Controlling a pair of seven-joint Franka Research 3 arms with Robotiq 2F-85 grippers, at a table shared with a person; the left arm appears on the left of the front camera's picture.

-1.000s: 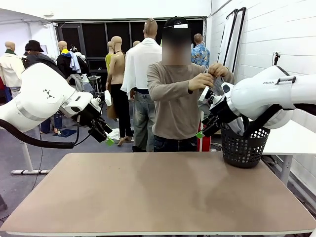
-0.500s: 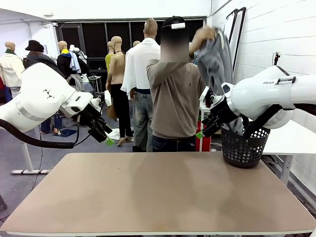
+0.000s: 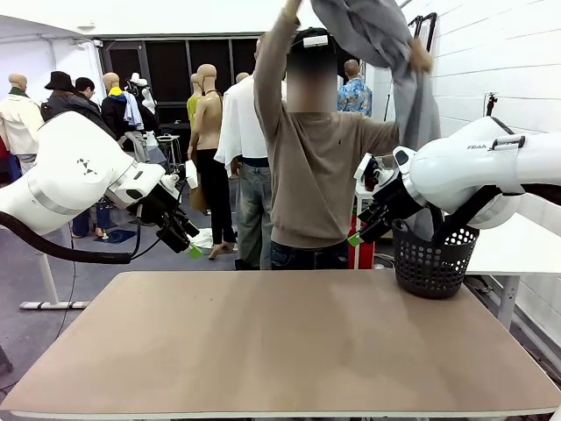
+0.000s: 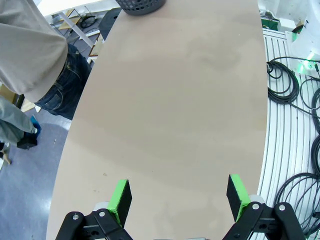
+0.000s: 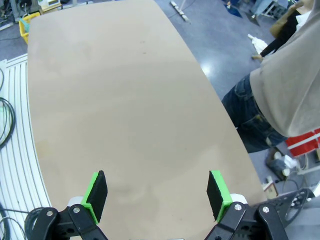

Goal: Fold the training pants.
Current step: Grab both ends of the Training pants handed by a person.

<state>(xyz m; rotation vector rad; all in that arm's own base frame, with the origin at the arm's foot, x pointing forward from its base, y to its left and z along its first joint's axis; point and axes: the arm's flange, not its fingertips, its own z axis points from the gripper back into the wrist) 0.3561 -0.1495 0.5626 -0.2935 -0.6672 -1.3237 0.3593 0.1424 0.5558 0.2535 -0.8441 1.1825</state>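
The person at the far side holds the light grey training pants (image 3: pixel 386 53) high overhead in both raised hands; one leg hangs down toward the black basket (image 3: pixel 433 261). My left gripper (image 3: pixel 186 243) hovers above the table's far left edge, open and holding nothing. In the left wrist view the left gripper (image 4: pixel 177 197) has its green pads spread over bare tabletop. My right gripper (image 3: pixel 361 230) hangs beside the basket at the far right, open with nothing in it. In the right wrist view the right gripper (image 5: pixel 157 192) has its pads wide apart above the table.
The brown table (image 3: pixel 280 342) is bare apart from the basket at its far right corner. The basket's base (image 4: pixel 140 6) shows at the top of the left wrist view. The person's jeans (image 5: pixel 250 117) are close to the table's far edge. Cables (image 4: pixel 295 90) lie on the floor beside the table.
The person has lifted the grey pants out of the basket, from chest height to overhead, raising both arms. Neither arm nor gripper has moved.
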